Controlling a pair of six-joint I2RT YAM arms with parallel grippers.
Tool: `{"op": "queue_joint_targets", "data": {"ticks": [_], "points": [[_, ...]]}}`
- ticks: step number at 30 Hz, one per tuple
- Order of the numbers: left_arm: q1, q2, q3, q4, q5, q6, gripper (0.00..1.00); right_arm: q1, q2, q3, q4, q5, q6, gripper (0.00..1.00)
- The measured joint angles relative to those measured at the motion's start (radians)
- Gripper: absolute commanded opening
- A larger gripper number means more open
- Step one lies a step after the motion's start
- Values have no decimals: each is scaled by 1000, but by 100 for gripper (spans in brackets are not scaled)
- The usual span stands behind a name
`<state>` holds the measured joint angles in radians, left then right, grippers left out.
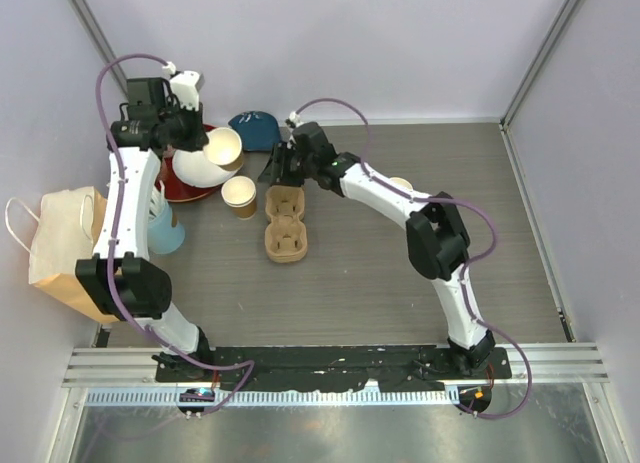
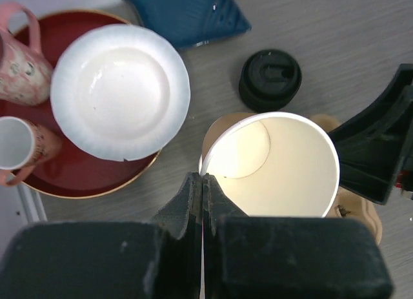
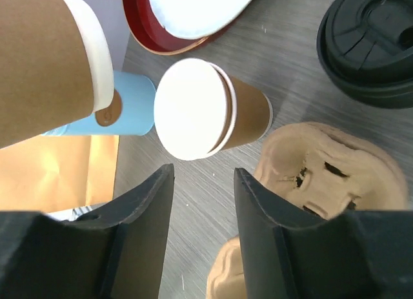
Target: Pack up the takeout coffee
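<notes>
L: left fingers [image 2: 203, 190] pinched shut on open cup [image 2: 277, 166] rim | R: right fingers [image 3: 203, 183] half-wide, empty | black lid [image 3: 371, 47] lay just ahead, nearer right arm

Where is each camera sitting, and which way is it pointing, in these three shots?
Top external: above and behind the bases, looking down on the table; the left arm and right arm show.
Left wrist: looks down past the left end effector, shut on the held cup's rim.
Right wrist: looks down past the open right end effector at a standing cup.
Shared: both wrist views show the black lid and carrier.
</notes>
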<state>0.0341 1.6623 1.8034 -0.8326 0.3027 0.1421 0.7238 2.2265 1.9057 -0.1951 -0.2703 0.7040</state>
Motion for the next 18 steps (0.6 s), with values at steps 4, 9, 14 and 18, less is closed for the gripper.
{"op": "queue_joint_targets", "data": {"ticks": [4, 9, 14, 18], "points": [[-25, -70, 31, -11, -26, 13, 0, 1, -130, 0, -93, 100, -103, 67], [-170, -120, 31, -53, -102, 77, 0, 8, -332, 18, -216, 302, -252, 71], [-270, -111, 31, -111, -127, 103, 0, 38, -451, 46, -255, 388, -354, 69], [-313, -101, 35, -135, -139, 105, 0, 66, -446, 66, -278, 379, -391, 65]]}}
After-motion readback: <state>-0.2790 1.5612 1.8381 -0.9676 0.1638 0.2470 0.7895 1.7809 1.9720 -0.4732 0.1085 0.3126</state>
